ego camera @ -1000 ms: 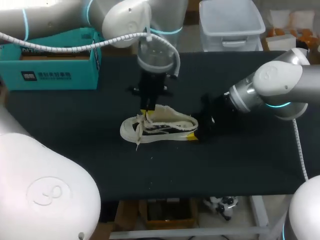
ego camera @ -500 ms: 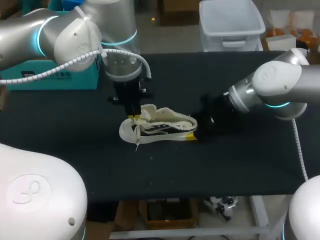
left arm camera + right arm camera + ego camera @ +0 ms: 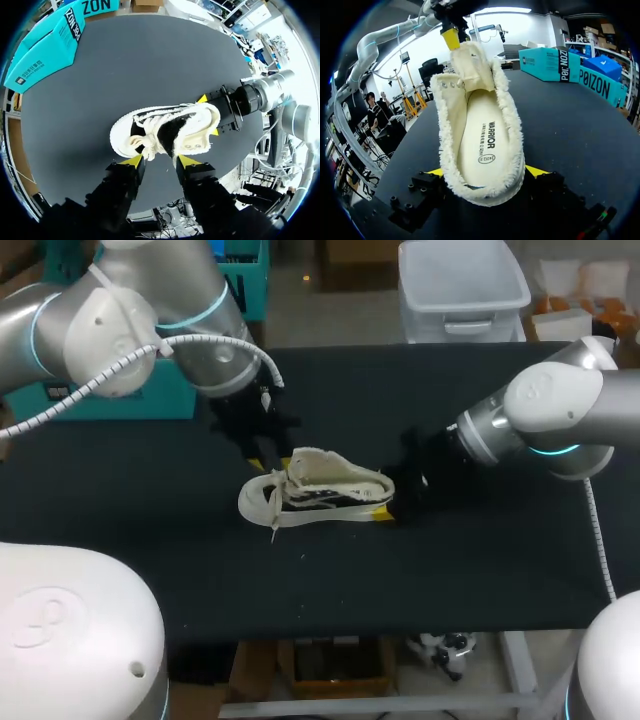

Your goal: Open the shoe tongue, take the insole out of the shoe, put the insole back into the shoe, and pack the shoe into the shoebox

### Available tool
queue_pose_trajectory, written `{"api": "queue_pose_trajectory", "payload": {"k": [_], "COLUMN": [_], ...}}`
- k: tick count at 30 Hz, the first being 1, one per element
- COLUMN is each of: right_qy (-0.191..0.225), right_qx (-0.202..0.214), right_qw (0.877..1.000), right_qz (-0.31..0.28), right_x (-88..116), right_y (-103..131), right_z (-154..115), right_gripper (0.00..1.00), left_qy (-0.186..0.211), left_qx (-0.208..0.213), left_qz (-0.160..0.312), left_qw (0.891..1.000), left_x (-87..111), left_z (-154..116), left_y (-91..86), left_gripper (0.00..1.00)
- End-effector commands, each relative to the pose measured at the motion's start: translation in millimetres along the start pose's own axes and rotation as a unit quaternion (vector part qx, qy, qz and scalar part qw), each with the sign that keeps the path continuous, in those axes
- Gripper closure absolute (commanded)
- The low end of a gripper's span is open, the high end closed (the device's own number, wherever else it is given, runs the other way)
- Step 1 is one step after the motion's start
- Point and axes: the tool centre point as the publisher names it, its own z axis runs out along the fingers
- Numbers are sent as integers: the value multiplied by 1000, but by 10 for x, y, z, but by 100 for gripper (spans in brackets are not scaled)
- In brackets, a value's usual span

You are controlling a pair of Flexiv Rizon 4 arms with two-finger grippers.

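Clamping frayed cream canvas shoe (image 3: 446, 131) heel: right claw (image 3: 485, 172); insole (image 3: 481, 131) smooth.

Frayed cream canvas shoe (image 3: 318, 488), matt table (image 3: 470, 565)

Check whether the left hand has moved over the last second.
Yes. In the head view the left hand has swung leftward, from over the middle of the shoe toward its toe end. The shoe itself has stayed put.

The left arm (image 3: 120, 325) and right arm (image 3: 550, 405) are glossy white and silver-grey with rounded joints and glowing cyan rings. A white ribbed cable (image 3: 200, 338) runs along the left arm. The left end effector (image 3: 158, 161) and right end effector (image 3: 485, 172) are black with yellow tips.
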Motion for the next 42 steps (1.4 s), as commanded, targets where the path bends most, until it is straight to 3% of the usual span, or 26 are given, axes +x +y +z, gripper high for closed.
{"api": "queue_pose_trajectory", "payload": {"k": [1,3,5,8,9,10,14,16,18,19,21,23,25,26,27,39,40,41,42], "right_qy": [0,0,0,0,0,0,0,0,0,0,0,0,0,0,0,0,0,0,0], "right_qx": [-2,-2,-2,-2,-2,-2,-2,-2,-2,-2,-2,-2,-2,-2,-2,-2,-2,-2,-2], "right_qw": [1000,1000,1000,1000,1000,1000,1000,1000,1000,1000,1000,1000,1000,1000,1000,1000,1000,1000,1000], "right_qz": [0,0,0,0,0,0,0,0,0,0,0,0,0,0,0,0,0,0,0], "right_x": [-24,-24,-24,-24,-24,-24,-24,-24,-24,-24,-24,-24,-24,-24,-24,-24,-24,-24,-24], "right_y": [-83,-83,-83,-83,-83,-83,-83,-83,-83,-83,-83,-83,-83,-83,-83,-83,-83,-83,-83], "right_z": [99,99,99,99,99,99,99,99,99,99,99,99,99,99,99,99,99,99,99], "right_gripper": [100,100,100,100,100,100,100,100,100,100,100,100,100,100,100,100,100,100,100], "left_qy": [-30,-31,-38,-38,-36,-37,-26,-20,-9,-8,-3,2,1,10,8,8,19,11,10], "left_qx": [-3,-5,4,3,2,5,-4,-14,-22,-28,-38,-75,-87,-107,-114,-114,-120,-114,-121], "left_qz": [23,40,79,128,142,159,229,300,374,430,496,588,627,631,628,628,625,634,628], "left_qw": [999,999,996,991,989,987,973,954,927,902,868,806,774,768,770,770,771,765,769], "left_x": [126,147,215,283,300,321,367,389,406,414,428,471,492,514,520,520,541,563,592], "left_z": [-74,-91,-169,-226,-239,-257,-279,-291,-297,-301,-308,-323,-341,-357,-370,-370,-342,-305,-226], "left_y": [-76,-86,-113,-134,-140,-151,-180,-167,-161,-142,-115,-106,-129,-173,-204,-204,-265,-293,-350], "left_gripper": [43,44,60,69,76,100,100,100,100,100,100,100,100,100,100,100,100,100,100]}}
